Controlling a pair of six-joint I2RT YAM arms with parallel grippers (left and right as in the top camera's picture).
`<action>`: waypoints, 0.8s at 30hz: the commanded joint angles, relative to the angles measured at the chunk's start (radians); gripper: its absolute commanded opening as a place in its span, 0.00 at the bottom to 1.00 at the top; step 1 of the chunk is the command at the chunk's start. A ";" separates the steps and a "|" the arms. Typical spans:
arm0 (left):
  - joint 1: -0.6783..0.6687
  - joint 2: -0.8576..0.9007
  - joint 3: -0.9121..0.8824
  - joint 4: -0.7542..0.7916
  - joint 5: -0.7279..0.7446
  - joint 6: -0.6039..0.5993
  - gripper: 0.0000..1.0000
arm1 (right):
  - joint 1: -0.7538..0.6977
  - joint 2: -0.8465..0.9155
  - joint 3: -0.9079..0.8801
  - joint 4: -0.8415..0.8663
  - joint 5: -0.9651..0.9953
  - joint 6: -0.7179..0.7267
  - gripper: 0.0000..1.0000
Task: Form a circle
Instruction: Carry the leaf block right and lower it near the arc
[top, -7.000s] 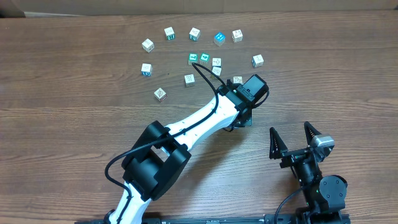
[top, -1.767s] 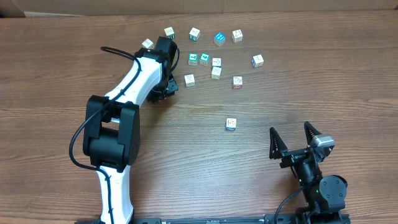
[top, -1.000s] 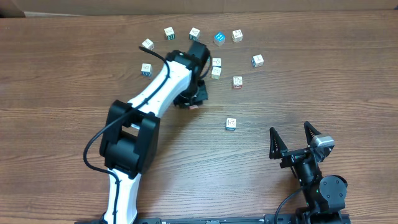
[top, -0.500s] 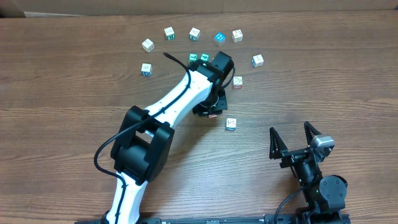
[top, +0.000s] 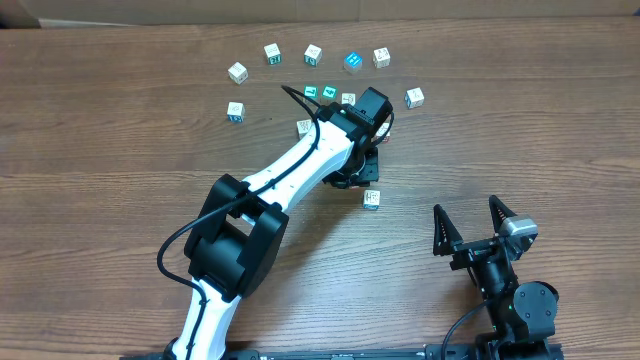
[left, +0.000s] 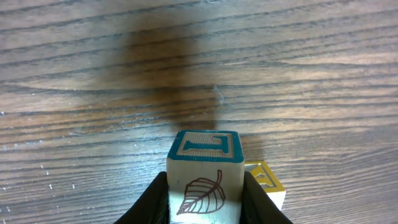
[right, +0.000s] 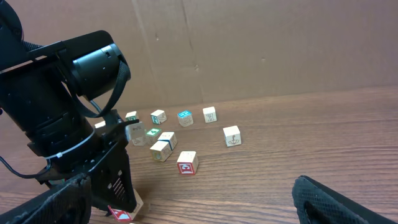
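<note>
Left gripper (left: 204, 200) pinching whitish cube (left: 204, 155), teal-framed top, brown leaf; right gripper (top: 472, 226) spread.

This looks like a robotics lab bench. A white-and-black robot arm (top: 300, 168) and a smaller black arm (top: 515, 300) stand at the near edge of a wood-grain tabletop (top: 100, 200), with small printed cubes (top: 414, 97) scattered across it. A plain brown cardboard sheet (right: 249, 43) walls off the back of the tabletop.
</note>
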 joint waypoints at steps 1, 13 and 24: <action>-0.008 0.007 0.016 0.002 -0.017 0.054 0.23 | -0.002 -0.010 -0.010 0.003 0.002 0.002 1.00; -0.013 0.008 0.003 0.017 -0.050 0.057 0.25 | -0.002 -0.010 -0.010 0.003 0.002 0.002 1.00; -0.023 0.010 -0.003 0.040 -0.053 0.045 0.25 | -0.002 -0.010 -0.010 0.003 0.002 0.002 1.00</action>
